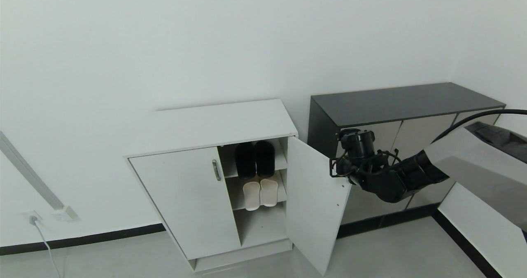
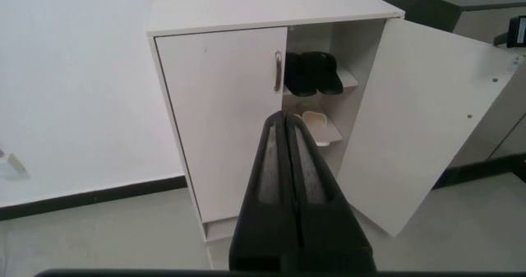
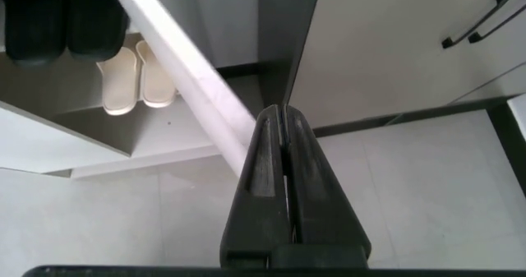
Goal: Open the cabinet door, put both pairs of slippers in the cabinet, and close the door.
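This looks like a hallway or entry corner of a home-style room. A low white laminate shoe cabinet point(image 1: 218, 123) stands against a bare white wall point(image 1: 206, 43). Its right door point(image 1: 313, 204) is open, showing a pair of black slippers point(image 1: 255, 159) on the upper shelf and a pair of cream slippers point(image 1: 260, 193) on the shelf below. Beside it stands a long sideboard with a dark grey top and beige doors point(image 1: 403, 103). The pale grey floor point(image 1: 391, 253), black skirting point(image 1: 82, 239) and 1 wall socket point(image 1: 32, 217) with a grey cable point(image 1: 47, 247) plugged in complete the domestic look.
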`<state>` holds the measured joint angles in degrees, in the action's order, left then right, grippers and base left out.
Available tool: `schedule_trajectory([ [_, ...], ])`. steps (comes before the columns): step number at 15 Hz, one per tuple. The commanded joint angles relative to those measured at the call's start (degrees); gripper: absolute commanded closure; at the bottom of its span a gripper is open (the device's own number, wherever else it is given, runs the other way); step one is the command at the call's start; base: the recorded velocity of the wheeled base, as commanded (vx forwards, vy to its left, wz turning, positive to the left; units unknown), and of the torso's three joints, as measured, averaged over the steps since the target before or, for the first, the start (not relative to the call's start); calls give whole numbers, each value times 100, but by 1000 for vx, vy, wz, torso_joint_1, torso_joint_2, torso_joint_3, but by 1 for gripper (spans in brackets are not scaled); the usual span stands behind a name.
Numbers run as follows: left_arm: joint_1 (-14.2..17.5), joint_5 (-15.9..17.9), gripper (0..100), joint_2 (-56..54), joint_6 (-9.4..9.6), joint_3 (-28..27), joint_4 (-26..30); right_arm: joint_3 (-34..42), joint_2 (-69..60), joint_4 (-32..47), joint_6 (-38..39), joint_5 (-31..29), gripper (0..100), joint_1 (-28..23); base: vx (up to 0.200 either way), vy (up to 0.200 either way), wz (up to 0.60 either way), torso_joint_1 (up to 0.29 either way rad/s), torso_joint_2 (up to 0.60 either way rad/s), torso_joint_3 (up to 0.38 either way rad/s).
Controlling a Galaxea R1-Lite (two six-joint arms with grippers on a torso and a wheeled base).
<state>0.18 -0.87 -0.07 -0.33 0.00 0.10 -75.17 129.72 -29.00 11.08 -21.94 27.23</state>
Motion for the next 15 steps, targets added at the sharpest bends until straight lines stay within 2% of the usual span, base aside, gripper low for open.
schedule_trajectory([
  [1, -1, -1, 100, 7, -2, 0, -1, 64, -87, 0, -1, -12, 100, 133, 0, 0, 0, 0, 0, 0],
  [5, -1, -1, 100, 7, -11, 0, -1, 415, -456, 0, 26, -12, 100, 669, 0, 0, 0, 0, 0, 0],
  [8, -1, -1, 100, 7, -11, 0, -1, 705, -738, -18, 131, -21, 100, 1416, 0, 0, 0, 0, 0, 0],
  [9, -1, -1, 100, 7, -11, 0, -1, 705, -808, -18, 140, -21, 100, 1478, 0, 0, 0, 0, 0, 0],
  [10, -1, -1, 100, 7, -11, 0, -1, 688, -817, -9, 140, -21, 100, 1478, 0, 0, 0, 0, 0, 0],
  [15, -1, -1, 100, 7, -11, 0, -1, 485, -465, 9, 114, 6, 100, 546, 0, 0, 0, 0, 0, 0],
])
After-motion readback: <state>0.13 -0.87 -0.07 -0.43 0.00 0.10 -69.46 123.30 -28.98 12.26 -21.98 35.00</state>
